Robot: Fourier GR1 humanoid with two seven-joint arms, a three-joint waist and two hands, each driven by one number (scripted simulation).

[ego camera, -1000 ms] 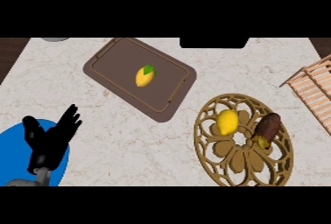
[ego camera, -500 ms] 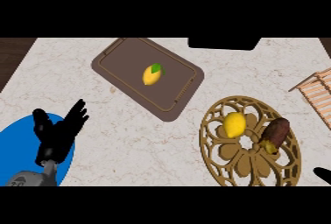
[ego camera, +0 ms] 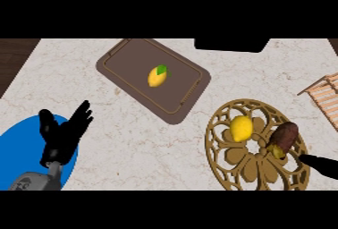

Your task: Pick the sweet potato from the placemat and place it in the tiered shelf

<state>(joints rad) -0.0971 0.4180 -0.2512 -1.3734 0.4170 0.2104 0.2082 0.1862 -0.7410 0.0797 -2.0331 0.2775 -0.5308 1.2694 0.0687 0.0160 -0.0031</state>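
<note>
The sweet potato (ego camera: 284, 137) is seen lying on the right side of the round placemat (ego camera: 256, 172), tilted, with a yellow fruit (ego camera: 241, 128) just beside it on the left. A dark fingertip of the right hand (ego camera: 321, 164) is shown at the right edge, near the sweet potato's near end but apart from it; whether its fingers are apart or together cannot be told, since only that tip is in view. The left hand (ego camera: 61, 136) is held at the near left, its fingers (ego camera: 81, 117) spread apart and holding nothing, well apart from the sweet potato.

The placemat is golden-brown openwork with a flower-like pattern of cut-outs. The sweet potato is reddish-brown and oblong, paler at one end. A brown rectangular tray (ego camera: 135, 62) with rounded corners is set farther left and carries a yellow fruit with a green tip (ego camera: 157, 76). The slatted wooden shelf (ego camera: 324, 94) is partly seen at the right edge. A blue round plate (ego camera: 23, 143) lies under the left hand. The table (ego camera: 132, 143) is pale speckled stone.
</note>
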